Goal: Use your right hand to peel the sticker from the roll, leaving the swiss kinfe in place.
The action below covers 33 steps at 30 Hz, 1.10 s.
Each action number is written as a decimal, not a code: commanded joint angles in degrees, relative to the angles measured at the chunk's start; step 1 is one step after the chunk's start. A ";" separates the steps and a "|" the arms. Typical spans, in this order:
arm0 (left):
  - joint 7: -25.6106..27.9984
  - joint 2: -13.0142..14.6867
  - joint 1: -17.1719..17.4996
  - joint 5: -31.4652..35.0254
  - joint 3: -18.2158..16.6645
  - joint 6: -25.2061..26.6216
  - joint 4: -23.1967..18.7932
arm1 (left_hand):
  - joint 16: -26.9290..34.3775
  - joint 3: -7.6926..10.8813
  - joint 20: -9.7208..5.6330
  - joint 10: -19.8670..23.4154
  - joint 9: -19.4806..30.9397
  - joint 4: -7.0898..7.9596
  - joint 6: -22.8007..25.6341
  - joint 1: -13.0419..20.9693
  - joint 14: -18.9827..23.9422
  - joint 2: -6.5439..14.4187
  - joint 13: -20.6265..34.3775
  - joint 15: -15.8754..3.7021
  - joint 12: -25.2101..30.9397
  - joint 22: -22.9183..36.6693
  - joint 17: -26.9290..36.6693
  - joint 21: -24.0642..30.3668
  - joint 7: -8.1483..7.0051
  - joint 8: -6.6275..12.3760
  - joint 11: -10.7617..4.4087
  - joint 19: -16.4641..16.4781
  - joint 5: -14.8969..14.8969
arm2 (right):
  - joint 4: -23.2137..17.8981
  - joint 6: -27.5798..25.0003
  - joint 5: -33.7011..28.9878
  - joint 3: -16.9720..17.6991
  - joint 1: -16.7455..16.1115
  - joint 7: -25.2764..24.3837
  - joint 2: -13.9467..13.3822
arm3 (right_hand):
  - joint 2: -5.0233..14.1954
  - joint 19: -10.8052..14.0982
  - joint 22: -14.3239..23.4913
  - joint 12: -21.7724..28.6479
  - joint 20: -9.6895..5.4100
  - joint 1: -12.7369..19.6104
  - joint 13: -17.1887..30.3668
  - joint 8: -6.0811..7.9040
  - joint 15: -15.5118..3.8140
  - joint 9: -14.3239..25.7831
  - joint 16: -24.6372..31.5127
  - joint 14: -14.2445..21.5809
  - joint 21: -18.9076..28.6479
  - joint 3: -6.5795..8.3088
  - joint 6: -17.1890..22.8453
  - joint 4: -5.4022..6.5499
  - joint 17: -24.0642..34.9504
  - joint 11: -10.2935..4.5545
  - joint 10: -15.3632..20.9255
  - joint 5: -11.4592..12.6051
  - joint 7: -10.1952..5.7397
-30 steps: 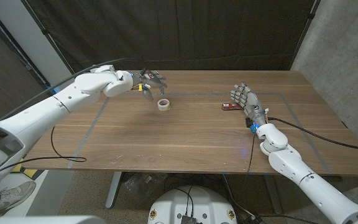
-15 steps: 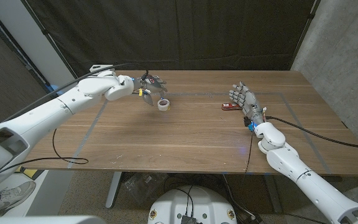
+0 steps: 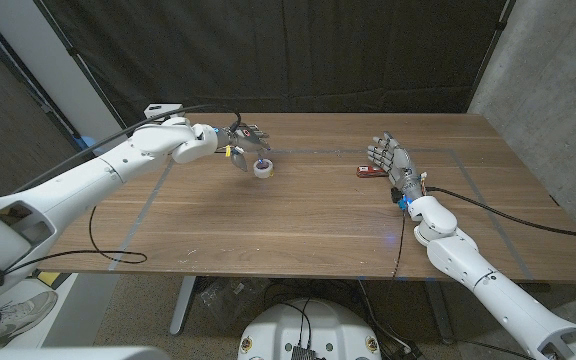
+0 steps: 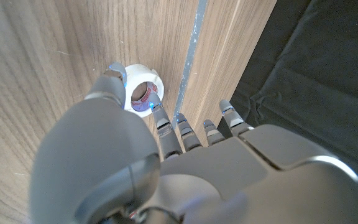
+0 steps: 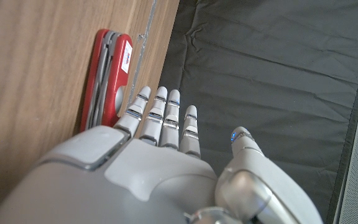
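The roll [image 3: 263, 167] of stickers sits on the wooden tabletop [image 3: 298, 220] toward the far left side, a small white ring lying on its flat face with its hole up. The left hand [image 3: 241, 137] is right at it: in the left wrist view a thumb and a fingertip [image 4: 156, 109] reach down to the rim of the roll [image 4: 143, 87], one on each side, the other fingers spread away. From here I cannot tell whether those fingers actually pinch the roll or only touch it, so I leave that open.

The right hand [image 3: 390, 160] stands well apart from the roll, over on the right half of the tabletop, its fingers [image 5: 160, 115] straight, apart and holding nothing. Just beside it lies the red swiss knife [image 3: 370, 170], folded; the right wrist view shows the knife [image 5: 107, 78] next to the fingertips, but they do not touch it.

As for progress, I judge the job hardly begun: no sticker looks lifted from the roll and the right hand, which is meant to do the peeling, has not reached it. What is left is nearly everything: bring the right hand across, catch a sticker's edge and pull it free, while the knife lies undisturbed
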 commanded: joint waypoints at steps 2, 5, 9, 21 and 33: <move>3.60 -0.61 -0.80 2.55 2.39 0.22 1.94 | 0.27 -0.48 -0.16 0.47 0.08 -0.10 0.82 0.73 0.28 -0.04 0.08 -1.93 0.51 0.10 0.05 -0.15 0.01 0.39 -0.28 0.07 0.28 | 1.54 0.57 0.15 -0.14 0.56 0.64 0.30 | -0.15 -0.03 0.19 -0.14 0.06 -0.50 0.32 -0.19 0.10 0.13 -0.11 0.44 0.20 0.12 0.53 0.15 0.31 0.12 0.48 0.25 0.00; 6.23 -0.16 -0.46 4.47 2.84 0.79 1.55 | 0.28 -0.77 -0.29 0.96 0.08 -0.18 1.73 1.00 0.43 -0.18 0.08 -2.13 0.68 0.10 -0.01 -0.18 -0.13 0.77 -0.41 0.30 0.25 | 1.45 0.25 -0.28 -0.25 0.66 0.24 0.14 | -0.18 -0.11 0.20 -0.14 -0.04 -0.61 0.32 -0.21 0.03 0.13 -0.12 0.42 0.17 0.08 0.54 0.21 0.33 0.07 0.53 0.21 -0.09; 6.90 -0.09 -0.29 4.43 2.92 1.04 1.72 | 0.48 -1.19 -0.46 1.27 0.07 -0.16 2.72 1.10 1.04 -0.34 0.08 -2.36 0.75 0.09 -0.01 -0.24 0.16 1.20 -0.77 0.53 0.17 | 1.25 -0.09 -0.21 -0.23 0.78 0.11 0.09 | -0.60 -0.07 0.21 -0.19 0.00 -1.04 0.33 -0.25 -0.03 0.13 -0.10 0.44 0.18 -0.24 0.61 0.36 0.38 0.02 0.52 -0.01 -0.15; 5.78 -0.79 -0.84 3.00 3.69 1.21 4.42 | 0.74 -1.87 -0.70 1.97 0.06 0.28 4.93 0.95 1.72 -0.08 0.10 -2.47 0.89 0.09 0.24 -0.41 1.30 2.17 -0.79 0.89 0.07 | 0.97 -1.60 0.87 -0.11 1.08 -0.67 0.70 | -0.53 -0.16 0.31 -0.15 -0.57 -2.92 0.39 -0.24 0.04 0.18 0.10 0.60 0.17 -0.99 1.14 1.67 0.64 0.05 0.94 -0.40 -0.15; 15.51 -1.03 -0.95 4.32 5.02 1.18 7.93 | 1.72 -2.65 -1.74 6.27 -0.17 0.42 10.98 1.94 5.30 0.94 0.12 -4.22 2.05 0.11 0.39 -0.16 2.68 4.71 -2.12 3.18 -0.43 | 1.64 -1.00 0.72 -0.15 1.73 -0.91 1.39 | -1.32 0.06 0.43 -0.15 -0.55 -5.59 0.45 -0.23 0.24 0.26 0.23 0.78 0.30 -2.44 1.69 3.34 0.81 0.40 1.25 -0.44 0.24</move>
